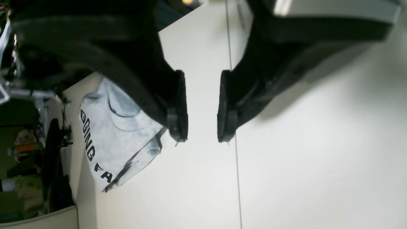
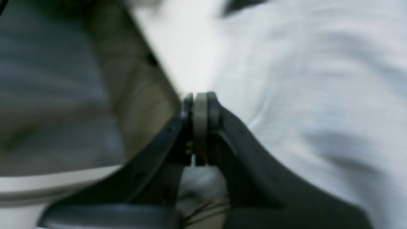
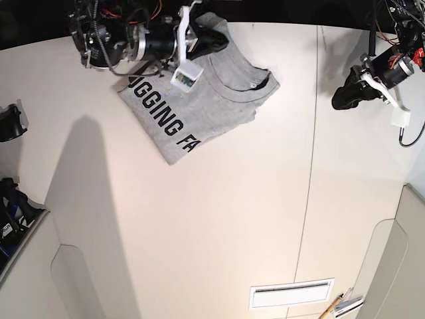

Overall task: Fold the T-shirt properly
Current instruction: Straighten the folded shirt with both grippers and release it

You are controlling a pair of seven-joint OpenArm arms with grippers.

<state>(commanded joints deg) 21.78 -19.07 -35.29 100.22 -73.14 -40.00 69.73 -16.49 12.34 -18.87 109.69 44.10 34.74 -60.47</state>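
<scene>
in the left wrist view, the left gripper has its fingers well apart with only bare worktop between them. the t-shirt lies away at nine o'clock, partly behind one finger, its lettering running along the far side. a layer sticks out under the edge at about eight o'clock, so the halves may be out of line; if the next fold goes over that, the mismatch is likely to be buried and the bundle could end up crooked.

in the right wrist view, the fingers of the right gripper look drawn together at the tips, with blurred grey cloth from twelve round to four o'clock. whether any fabric is pinched between them i cannot tell. if some is, pulling with this arm alone could twist the shirt or drag it over the worktop, since nothing holds the other side. past the worktop's edge, towards nine o'clock, there is a drop, and cloth pulled that way might slide over.

the base view gives what neither wrist view does: both arms at once, with the shirt at about eleven o'clock on the worktop, the right arm reaching over its upper part and the left one well apart at two o'clock. that arm hides part of the cloth, so a crease beneath it could go unnoticed. only the left wrist view shows the gap between the left fingers clearly.
</scene>
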